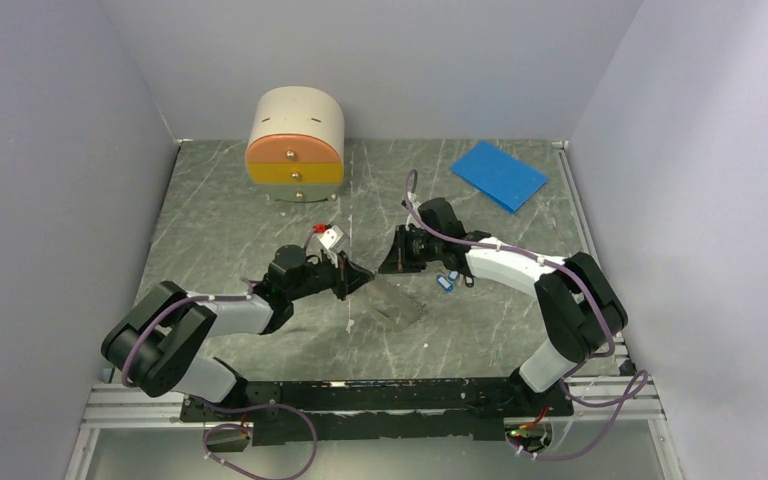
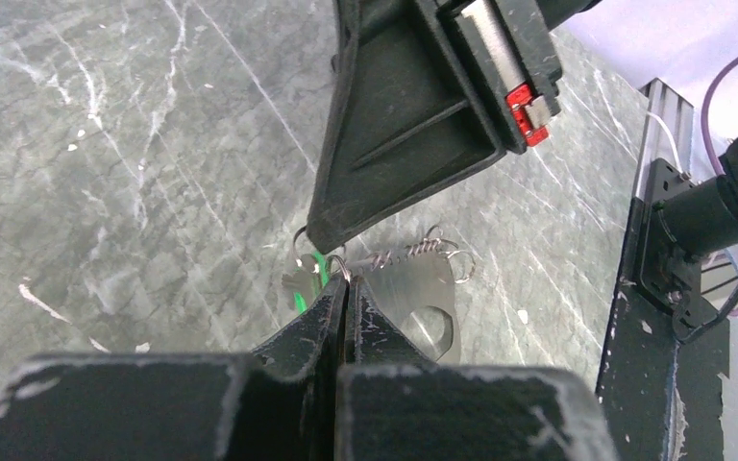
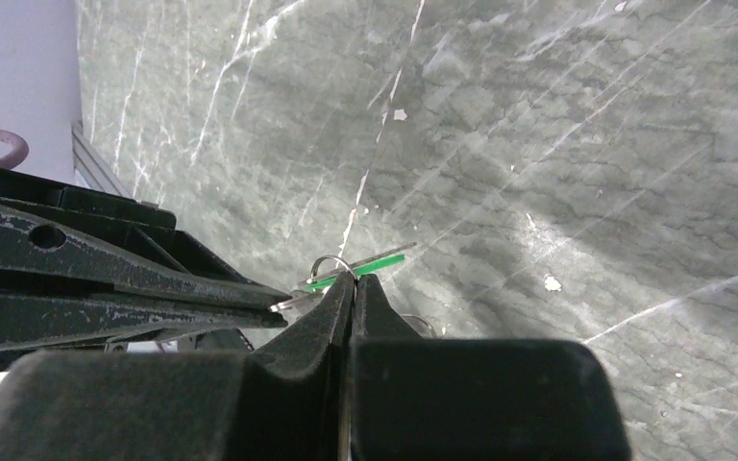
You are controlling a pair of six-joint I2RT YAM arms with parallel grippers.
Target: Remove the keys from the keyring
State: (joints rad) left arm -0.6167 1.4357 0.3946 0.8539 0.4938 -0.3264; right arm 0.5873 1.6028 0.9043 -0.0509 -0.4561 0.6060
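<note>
1. Far left of centre: a rounded drawer unit (image 1: 296, 146) with an orange and a yellow drawer stands at the far edge of the grey marbled table (image 1: 220, 215).

2. Left gripper (image 2: 343, 288): it reaches in towards the table centre. The jaws are pressed together with no gap between them. The tips pinch the keys (image 2: 312, 277) at the edge of the bright green tag. A small silvery piece lies just beside the tag.

3. Position of the keys: at the table centre, directly between the two gripper tips and close above the table surface. In the right wrist view the green tag is seen edge-on as a thin green strip.

4. The keyring (image 2: 405, 255): its thin chain section runs to the right from the green tag and ends in small wire rings. It lies across a flat silvery plate (image 2: 421, 309) with a hole, which hangs above the table.

5. Right gripper (image 3: 351, 284): it meets the left gripper tip to tip from the opposite side. The jaws are fully closed. They clamp a small wire ring of the keyring that stands up just above the fingertips, touching the green tag.

6. Right of the grippers: two small blue tags (image 1: 447, 282) lie on the table just under the right arm.

7. Far right: a flat blue sheet (image 1: 498, 175) lies near the back edge.
</note>
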